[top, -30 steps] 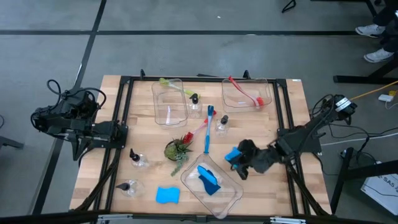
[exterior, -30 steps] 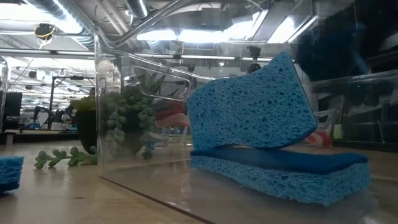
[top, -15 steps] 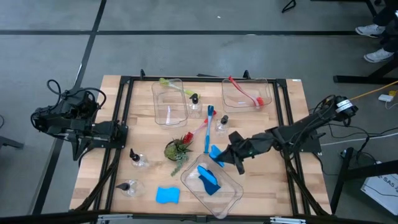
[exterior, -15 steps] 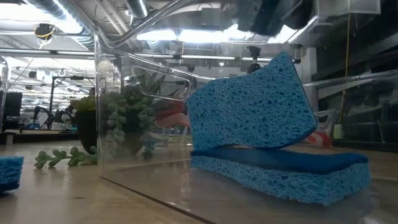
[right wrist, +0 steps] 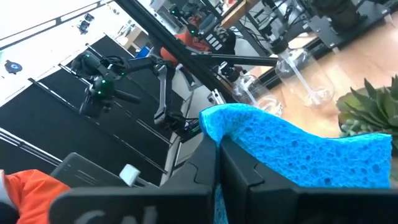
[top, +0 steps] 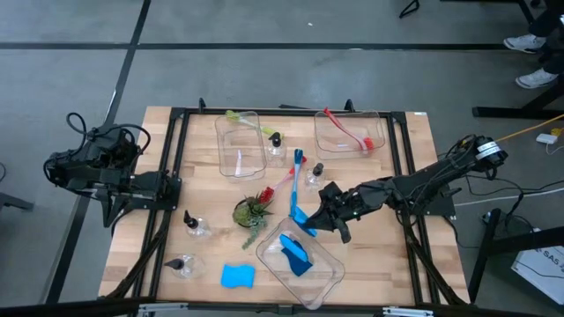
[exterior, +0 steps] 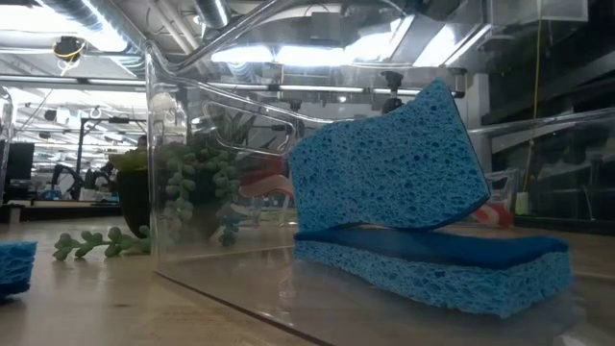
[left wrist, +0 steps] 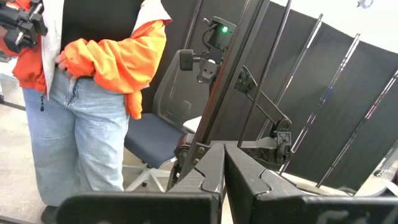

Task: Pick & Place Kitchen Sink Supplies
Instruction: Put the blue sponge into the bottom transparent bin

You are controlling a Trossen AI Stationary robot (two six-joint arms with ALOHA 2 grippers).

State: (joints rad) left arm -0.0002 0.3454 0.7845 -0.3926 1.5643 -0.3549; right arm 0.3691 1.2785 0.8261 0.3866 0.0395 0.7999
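My right gripper (top: 317, 217) reaches in from the table's right and is shut on a blue sponge (top: 304, 218), which hangs just beyond the far right rim of the near clear bin (top: 328, 275). Inside that bin, one blue sponge (exterior: 389, 183) leans on another lying flat (exterior: 432, 264). A further sponge (top: 237, 276) lies on the table near its near edge. A blue brush (top: 295, 180) lies beside the held sponge. Small pump bottles (top: 196, 225) (top: 315, 174) stand on the wood. My left gripper (left wrist: 222, 168) is shut and waits at the table's left edge. My right gripper pinches the blue sponge between its two fingers by one end (right wrist: 219, 124). The fingers (right wrist: 239, 168) come from the table's right, roughly level. The rest of the sponge (right wrist: 305, 155) sticks out past the fingertips, lifted clear of the table.
A small potted plant (top: 251, 211) lies left of the blue brush. Two clear bins stand at the far side: one (top: 241, 145) with a yellow-green brush (top: 247, 121), one (top: 351, 134) with a red brush (top: 348, 130). A person in an orange jacket (left wrist: 93, 74) stands beyond the table's near side.
My right arm has stretched toward the table's left, carrying the blue sponge from the table's right part to a spot beside the blue brush, at the near bin's far rim. Most of that travel came first; lately it has barely moved. It stays shut on the sponge.
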